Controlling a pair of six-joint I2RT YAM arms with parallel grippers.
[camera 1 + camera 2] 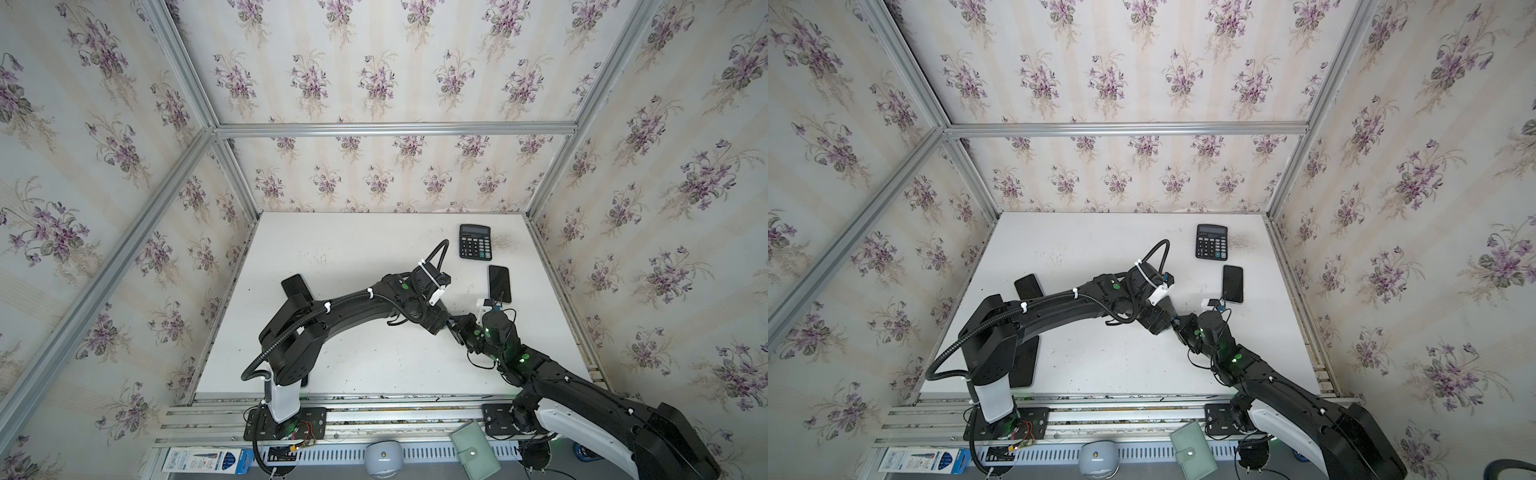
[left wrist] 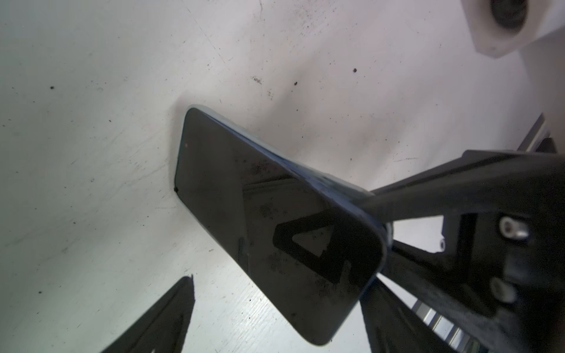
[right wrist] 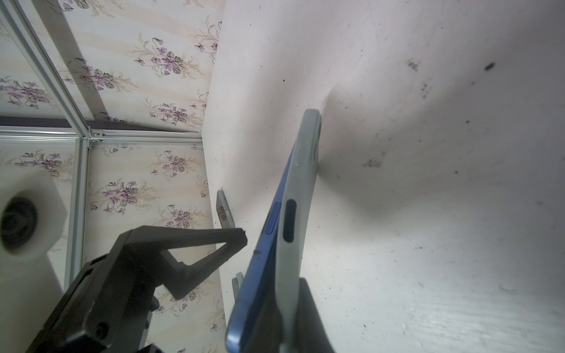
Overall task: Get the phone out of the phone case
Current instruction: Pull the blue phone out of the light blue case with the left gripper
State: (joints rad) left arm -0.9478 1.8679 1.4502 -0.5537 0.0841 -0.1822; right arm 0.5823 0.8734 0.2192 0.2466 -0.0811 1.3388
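The phone (image 2: 260,214) has a black screen and a blue rim (image 3: 263,244). It stands slanted, far end on the white table (image 2: 91,152). In the right wrist view its near end has parted from the grey phone case (image 3: 298,214) behind it. My right gripper (image 3: 287,308) is shut on the case's near end, one dark finger (image 3: 308,321) behind it. My left gripper (image 2: 275,330) is open, its fingers (image 2: 165,321) straddling the phone's near corner; one fingertip (image 3: 241,238) is just short of the blue rim. In both top views the gripper heads (image 1: 451,324) (image 1: 1175,324) meet mid-table and hide the phone.
A calculator (image 1: 475,242) lies at the back right, and a second dark phone (image 1: 498,284) is just beyond the right wrist. A black handset (image 1: 294,286) and a dark tablet (image 1: 1026,361) lie under the left arm. A green wallet (image 1: 473,453) sits on the front rail.
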